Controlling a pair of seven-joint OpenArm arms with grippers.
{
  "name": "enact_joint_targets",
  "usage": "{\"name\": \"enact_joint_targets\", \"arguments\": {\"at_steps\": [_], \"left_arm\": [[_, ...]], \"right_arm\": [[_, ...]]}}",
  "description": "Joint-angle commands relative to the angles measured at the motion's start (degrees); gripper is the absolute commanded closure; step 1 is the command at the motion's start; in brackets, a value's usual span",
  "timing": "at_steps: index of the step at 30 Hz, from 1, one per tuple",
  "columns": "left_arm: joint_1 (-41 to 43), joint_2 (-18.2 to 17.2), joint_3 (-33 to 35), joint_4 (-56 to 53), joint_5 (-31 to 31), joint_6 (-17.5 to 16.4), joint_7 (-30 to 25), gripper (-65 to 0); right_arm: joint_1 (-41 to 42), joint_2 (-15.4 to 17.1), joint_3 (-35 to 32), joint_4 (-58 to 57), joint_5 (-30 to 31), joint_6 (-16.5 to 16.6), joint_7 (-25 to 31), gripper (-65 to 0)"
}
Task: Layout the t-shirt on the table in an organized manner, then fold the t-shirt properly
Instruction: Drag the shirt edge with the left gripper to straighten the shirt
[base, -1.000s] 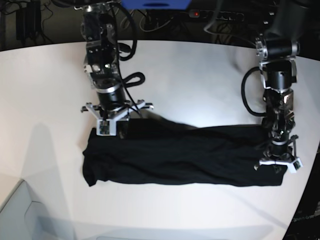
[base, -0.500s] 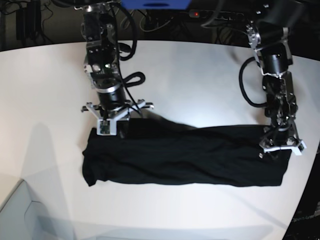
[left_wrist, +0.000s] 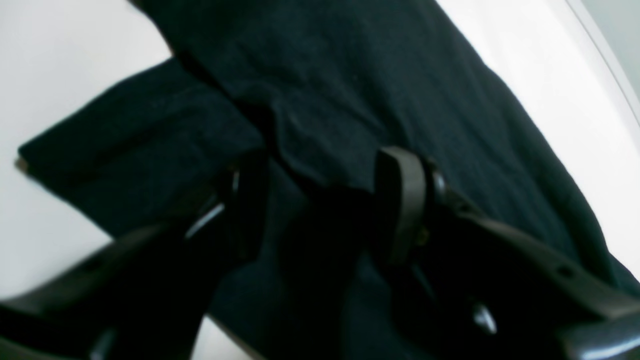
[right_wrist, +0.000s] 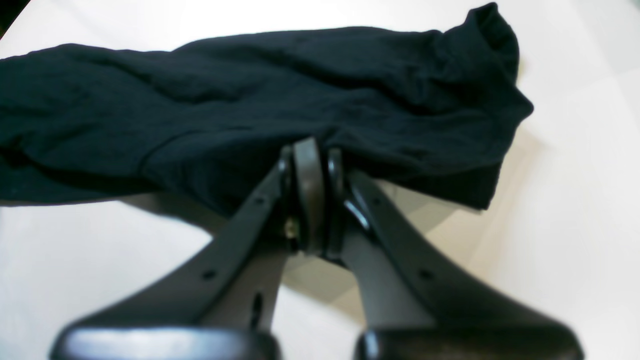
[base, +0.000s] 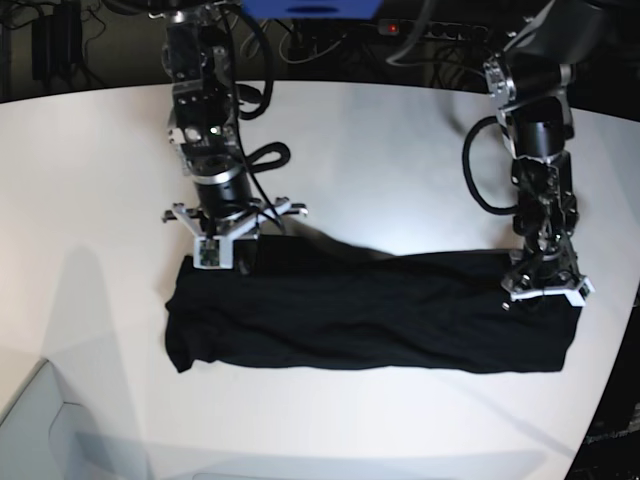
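The soft black t-shirt (base: 370, 310) lies on the big smooth white desk (base: 400, 150) as a long, wrinkly band. Its long way runs from left to right across the near part of the desk. One robot hand sits at each end of it. The right hand (right_wrist: 310, 165) is at the far left corner of the shirt. Its two fingers are pressed tight together, and they look like they pinch the cloth edge there. The left hand (left_wrist: 320, 200) is over the right end of the shirt. Its fingers are partly open with only cloth under the gap, so it holds nothing. That end lies right below this hand, so I think it only needs to go down and close. Nothing else lies on the desk near the shirt. Black cables (base: 260, 160) hang by the right arm, away from the cloth.
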Motion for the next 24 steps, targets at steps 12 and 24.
{"name": "enact_joint_targets", "arguments": {"at_steps": [12,24], "left_arm": [[-3.1,0.8,0.0,0.2,-0.2,-0.2,-0.1,-24.4],[-3.2,1.8,-0.3,0.7,-0.2,-0.2,-0.2,0.0]], "right_arm": [[0.5,-0.2,-0.2,1.0,0.0,0.2,1.8,0.0],[0.5,-0.2,-0.2,1.0,0.0,0.2,1.8,0.0]]}}
